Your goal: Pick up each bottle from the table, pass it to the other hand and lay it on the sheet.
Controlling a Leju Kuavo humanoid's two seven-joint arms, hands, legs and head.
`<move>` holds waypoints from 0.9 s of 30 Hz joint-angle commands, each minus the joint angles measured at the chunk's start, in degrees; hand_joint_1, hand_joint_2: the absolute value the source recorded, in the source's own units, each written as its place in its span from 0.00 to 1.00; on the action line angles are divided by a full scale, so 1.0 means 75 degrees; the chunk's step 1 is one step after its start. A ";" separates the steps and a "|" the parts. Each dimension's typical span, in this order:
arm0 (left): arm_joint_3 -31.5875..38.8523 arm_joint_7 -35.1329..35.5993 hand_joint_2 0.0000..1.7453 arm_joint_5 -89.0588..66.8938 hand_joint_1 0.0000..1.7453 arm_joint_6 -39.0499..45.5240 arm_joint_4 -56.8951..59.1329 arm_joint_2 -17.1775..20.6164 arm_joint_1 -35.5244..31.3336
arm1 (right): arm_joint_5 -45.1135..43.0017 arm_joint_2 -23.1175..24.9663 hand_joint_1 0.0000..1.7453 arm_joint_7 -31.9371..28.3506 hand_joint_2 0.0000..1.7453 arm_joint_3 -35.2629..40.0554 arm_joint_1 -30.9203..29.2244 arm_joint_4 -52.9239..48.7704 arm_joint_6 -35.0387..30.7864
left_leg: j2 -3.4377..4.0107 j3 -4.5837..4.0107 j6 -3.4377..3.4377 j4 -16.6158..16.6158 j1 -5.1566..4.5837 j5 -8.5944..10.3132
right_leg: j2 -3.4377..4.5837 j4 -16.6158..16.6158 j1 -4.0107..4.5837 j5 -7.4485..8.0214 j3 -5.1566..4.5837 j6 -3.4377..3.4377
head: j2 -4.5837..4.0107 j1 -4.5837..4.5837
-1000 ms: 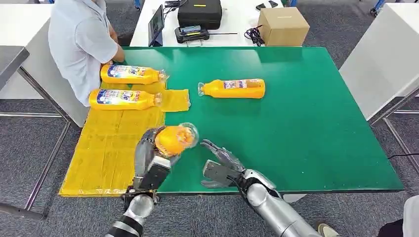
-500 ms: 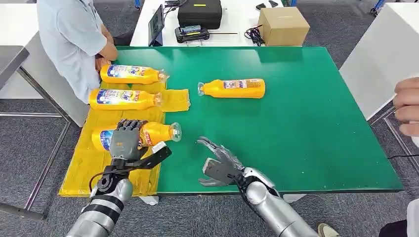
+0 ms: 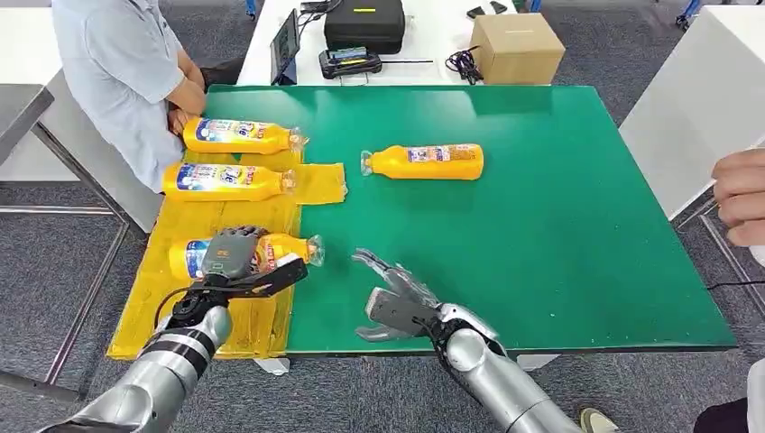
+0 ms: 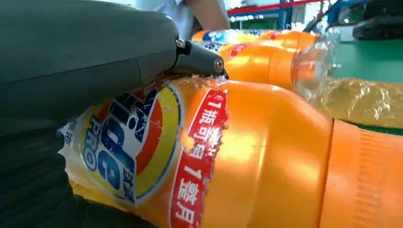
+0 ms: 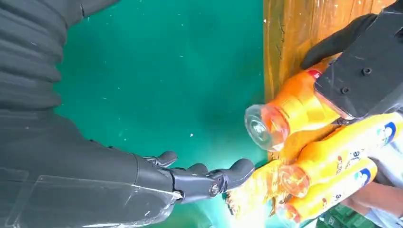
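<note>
An orange bottle [image 3: 287, 247] with a clear cap lies sideways low over the yellow sheet [image 3: 207, 221], and my left hand [image 3: 231, 256] grips it around the label. Up close, the left hand [image 4: 71, 61] wraps the bottle [image 4: 256, 156] across its blue and red label. My right hand [image 3: 393, 302] hovers open over the green table [image 3: 559, 234] near its front edge, a short way right of that bottle. From the right wrist, its fingers [image 5: 204, 180] are spread and the held bottle [image 5: 285, 111] points its cap at them. Two more bottles [image 3: 236, 135] [image 3: 225, 180] lie on the sheet. Another bottle [image 3: 424, 161] lies on the green top.
A person [image 3: 117, 72] sits at the table's far left corner beside the sheet. Another person's hand [image 3: 741, 194] shows at the right edge. A cardboard box [image 3: 517, 47] and a black case [image 3: 364, 23] sit on the white table behind.
My left hand swung the bottle from beside my right hand to the left and turned it sideways low over the sheet. The right hand barely moved. A person's hand came in at the right.
</note>
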 commanded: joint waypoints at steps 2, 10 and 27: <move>-0.0494 0.0192 1.00 -0.0049 0.00 -0.0370 0.0953 0.0154 -0.0353 | 0.0003 -0.0062 0.00 0.0020 1.00 0.0064 -0.0241 0.0030 0.0063 | 0.0013 0.0016 -0.0011 -0.0001 0.0006 -0.0004 | 0.0009 -0.0001 0.0007 -0.0001 0.0012 -0.0013 | 0.0000 0.0000; -0.0480 0.0449 1.00 0.0065 0.00 -0.1040 0.1094 0.0132 -0.0438 | -0.0010 -0.0037 0.00 0.0032 1.00 -0.0013 -0.0257 0.0056 0.0069 | 0.0008 0.0033 -0.0009 -0.0002 0.0004 -0.0002 | 0.0006 -0.0002 0.0004 0.0000 0.0033 -0.0011 | 0.0000 0.0003; -0.1185 -0.0151 1.00 0.0432 0.00 0.1102 -0.2073 -0.0256 0.1381 | 0.0641 -0.0044 0.00 -0.0130 1.00 -0.0900 0.0746 -0.1124 -0.1264 | -0.0005 0.0064 -0.0011 -0.0007 0.0006 -0.0007 | -0.0010 -0.0011 0.0007 -0.0008 0.0068 -0.0014 | 0.0000 0.0003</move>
